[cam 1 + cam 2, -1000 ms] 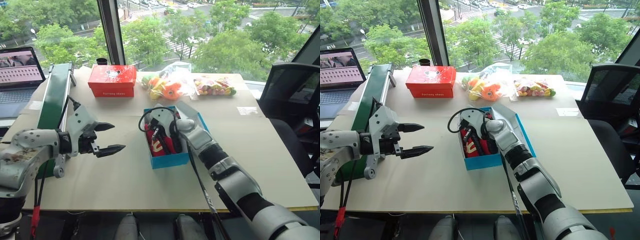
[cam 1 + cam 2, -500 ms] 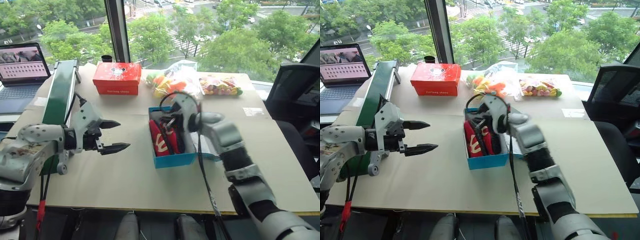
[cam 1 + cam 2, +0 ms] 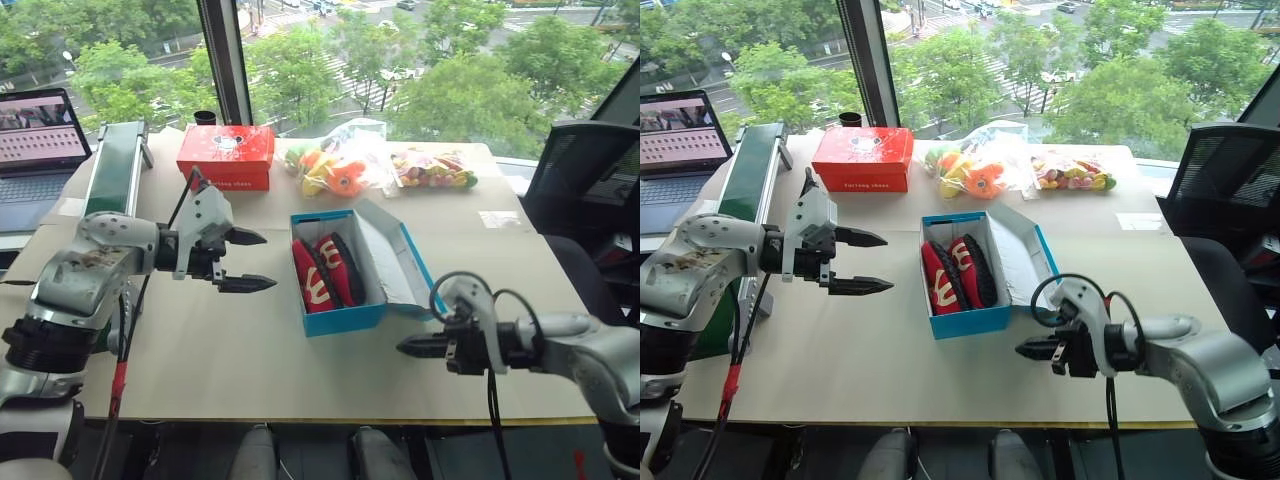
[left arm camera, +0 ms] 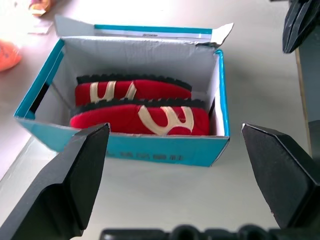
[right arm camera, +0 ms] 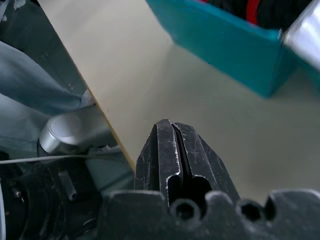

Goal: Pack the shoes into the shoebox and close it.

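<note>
Landmark for all positions: the blue shoebox point(image 3: 345, 318), standing open near the middle of the table point(image 3: 250, 360).

Far left of the shoebox, a laptop point(image 3: 40, 135) sits with its screen lit. A green-topped conveyor-like unit point(image 3: 112, 170) runs along the table's left edge between laptop and shoebox.

The left gripper point(image 3: 252, 261) hovers above the table just left of the shoebox, fingers spread wide and released, grasping nothing, tips directed toward the box.

Behind the shoebox and to its left lies a red box with a white logo point(image 3: 225, 158); a small dark cup point(image 3: 203, 119) stands behind that.

Inside the shoebox, both red shoes point(image 4: 140, 107) lie on their sides, side by side, yellow-white marks facing the left gripper. The hinged lid point(image 3: 390, 262) is folded back to the right, its white inner face up; box not closed.

Directly behind the shoebox are two clear bags of orange and yellow toys point(image 3: 335, 170), point(image 3: 432, 170).

The right gripper point(image 3: 405, 347) is in front of the shoebox and to its right, near the table's front edge, fingers clenched together and empty, apparently clear of the tabletop.

Far right of the shoebox, a black office chair point(image 3: 585, 190).
</note>
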Controlling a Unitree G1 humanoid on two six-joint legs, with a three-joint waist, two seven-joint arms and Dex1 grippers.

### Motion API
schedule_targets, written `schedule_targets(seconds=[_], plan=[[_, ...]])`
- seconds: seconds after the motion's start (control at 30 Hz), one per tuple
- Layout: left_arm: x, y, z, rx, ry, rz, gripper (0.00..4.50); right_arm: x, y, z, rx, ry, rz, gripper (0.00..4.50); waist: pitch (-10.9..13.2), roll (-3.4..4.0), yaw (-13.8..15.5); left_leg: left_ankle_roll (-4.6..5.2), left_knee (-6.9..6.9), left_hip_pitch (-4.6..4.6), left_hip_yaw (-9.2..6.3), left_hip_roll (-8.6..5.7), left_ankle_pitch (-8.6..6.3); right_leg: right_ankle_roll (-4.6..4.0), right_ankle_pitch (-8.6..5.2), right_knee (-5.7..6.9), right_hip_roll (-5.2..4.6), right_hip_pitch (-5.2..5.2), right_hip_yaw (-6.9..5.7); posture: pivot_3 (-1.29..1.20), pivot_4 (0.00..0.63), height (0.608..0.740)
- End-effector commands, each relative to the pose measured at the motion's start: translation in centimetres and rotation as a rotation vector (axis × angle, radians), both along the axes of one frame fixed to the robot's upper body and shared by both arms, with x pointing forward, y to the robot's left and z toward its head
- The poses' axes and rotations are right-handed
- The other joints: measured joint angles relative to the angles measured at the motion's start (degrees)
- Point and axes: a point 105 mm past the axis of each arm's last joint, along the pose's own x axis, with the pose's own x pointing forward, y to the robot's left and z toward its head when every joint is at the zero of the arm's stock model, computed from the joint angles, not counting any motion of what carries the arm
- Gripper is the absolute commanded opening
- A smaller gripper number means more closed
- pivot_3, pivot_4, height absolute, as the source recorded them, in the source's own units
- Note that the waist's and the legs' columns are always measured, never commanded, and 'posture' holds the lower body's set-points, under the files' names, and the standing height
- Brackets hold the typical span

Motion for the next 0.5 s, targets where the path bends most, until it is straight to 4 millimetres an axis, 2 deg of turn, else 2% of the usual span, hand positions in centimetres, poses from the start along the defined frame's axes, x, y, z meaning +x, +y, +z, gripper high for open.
schedule_targets(seconds=[0.03,0.1,0.17,0.27,0.37,0.43,0.5], plan=[[0.3,-0.5,0.9,0.009,-0.038,-0.042,4.50,3.0,0.5,-0.5,0.127,-0.075,-0.143,0.07,0.0,-0.01,-0.1,0.00,0.01,0.00,0.01,0.00,0.00,0.01,0.01,0.01,0.01,0.00,0.02,0.00,0.150,0.739],[0.5,-0.6,1.0,0.015,-0.040,-0.048,4.50,4.8,0.2,-0.8,0.191,-0.076,-0.251,0.07,0.0,0.00,-0.1,0.00,0.01,-0.02,0.00,0.00,0.00,0.01,0.01,0.02,0.03,-0.04,0.03,0.00,0.150,0.739],[0.7,-0.6,1.2,0.018,-0.043,-0.047,4.50,5.6,-0.2,-1.8,0.198,-0.061,-0.306,0.07,0.0,0.01,0.0,0.00,0.00,-0.05,0.02,-0.01,0.00,-0.02,0.02,0.03,0.03,-0.06,0.06,0.00,0.150,0.739],[0.6,-0.3,1.5,0.011,-0.024,-0.031,4.50,7.3,-1.1,-3.2,0.324,0.007,-0.457,0.07,0.0,-0.01,0.4,0.00,-0.04,-0.08,0.01,-0.01,0.00,-0.19,0.12,-0.01,0.02,-0.04,0.04,0.00,0.150,0.739],[0.5,0.2,1.4,0.023,-0.016,-0.016,4.50,8.2,-2.0,-5.2,0.291,0.016,-0.549,0.07,0.0,0.00,0.3,0.00,-0.08,-0.07,0.02,-0.01,0.00,-0.29,0.18,-0.01,0.02,-0.05,0.04,0.00,0.150,0.739],[0.5,0.5,1.3,0.034,-0.014,-0.009,4.50,8.7,-3.0,-6.0,0.324,0.025,-0.634,0.07,0.0,0.01,0.3,0.00,-0.08,-0.07,0.03,-0.01,0.00,-0.29,0.18,0.00,0.02,-0.06,0.05,0.00,0.150,0.739],[0.5,0.6,1.2,0.040,-0.014,-0.003,4.50,9.3,-4.9,-6.8,0.357,0.017,-0.765,0.07,0.0,0.01,0.2,0.00,-0.08,-0.05,0.02,0.00,0.00,-0.29,0.18,0.00,0.03,-0.03,0.05,0.00,0.150,0.739]])
